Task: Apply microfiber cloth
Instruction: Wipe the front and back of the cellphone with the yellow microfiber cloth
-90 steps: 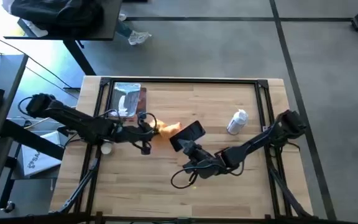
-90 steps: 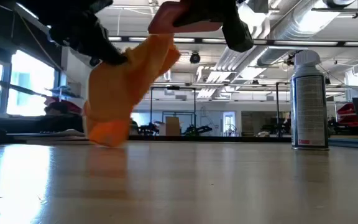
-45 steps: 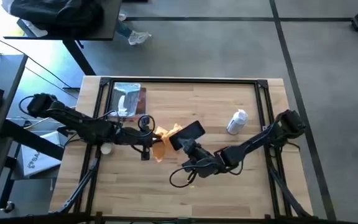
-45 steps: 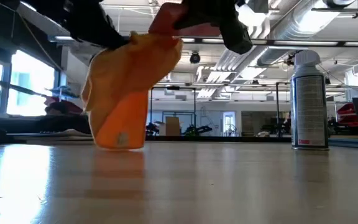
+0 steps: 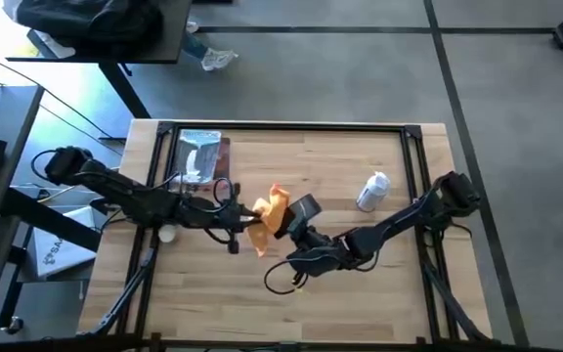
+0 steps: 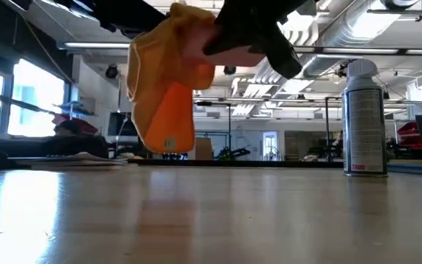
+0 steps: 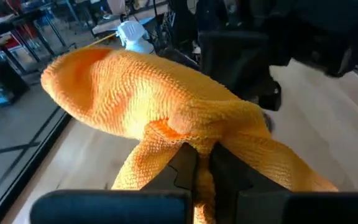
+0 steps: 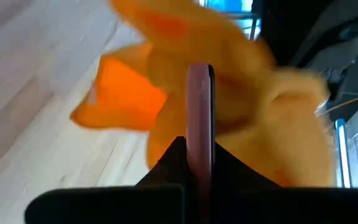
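Left tool (image 7: 197, 163), cloth (image 7: 160, 102) above table (image 6: 269, 220).

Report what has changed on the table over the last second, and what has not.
The left gripper, shut on the microfiber cloth, has carried it rightward and up off the table, against the phone held by the right gripper. In the low view the cloth now hangs clear of the tabletop. The spray can and silvery packet stayed put.

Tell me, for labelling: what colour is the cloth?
Orange-yellow microfiber cloth; clearest in the left wrist view.
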Robot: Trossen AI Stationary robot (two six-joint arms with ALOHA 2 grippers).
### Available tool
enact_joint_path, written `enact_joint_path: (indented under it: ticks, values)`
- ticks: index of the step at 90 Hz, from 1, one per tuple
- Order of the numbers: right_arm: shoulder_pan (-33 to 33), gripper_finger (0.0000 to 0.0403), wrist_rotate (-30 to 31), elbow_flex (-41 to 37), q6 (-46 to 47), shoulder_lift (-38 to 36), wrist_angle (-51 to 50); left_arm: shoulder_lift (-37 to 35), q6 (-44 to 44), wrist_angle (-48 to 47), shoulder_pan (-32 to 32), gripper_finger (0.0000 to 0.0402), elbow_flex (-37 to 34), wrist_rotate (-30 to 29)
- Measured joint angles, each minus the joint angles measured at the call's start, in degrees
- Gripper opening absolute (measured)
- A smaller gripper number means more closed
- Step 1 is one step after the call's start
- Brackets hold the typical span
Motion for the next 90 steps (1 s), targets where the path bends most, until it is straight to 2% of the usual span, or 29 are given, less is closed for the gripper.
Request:
enact_joint_path:
  ticks: [17, 30, 42, 74, 90]
  values:
    - [-0.65, 0.0, -0.76, -0.22, -3.28, 0.15, 2.03, 6.18, 0.56, 6.85, 0.25, 0.0003, 0.07, 0.4]
    - [-1.2, 0.0, -1.24, -0.26, -2.09, 0.15, 0.74, 8.63, 2.01, 12.19, 0.31, 0.0003, 0.02, 1.73]
    - [-1.61, 0.0, -1.66, -0.24, -0.97, 0.15, 0.54, 8.82, 1.71, 13.02, 0.2, 0.0003, 0.33, 3.39]
    - [-2.24, 0.0, -2.16, -0.13, -0.91, 0.11, 0.93, 8.82, 1.53, 13.63, -2.0, 0.0003, 0.48, 3.36]
    - [-3.15, 0.0, -1.54, -0.02, -0.78, 0.11, 1.38, 8.84, 1.54, 15.98, -2.08, 0.0003, 0.48, 6.34]
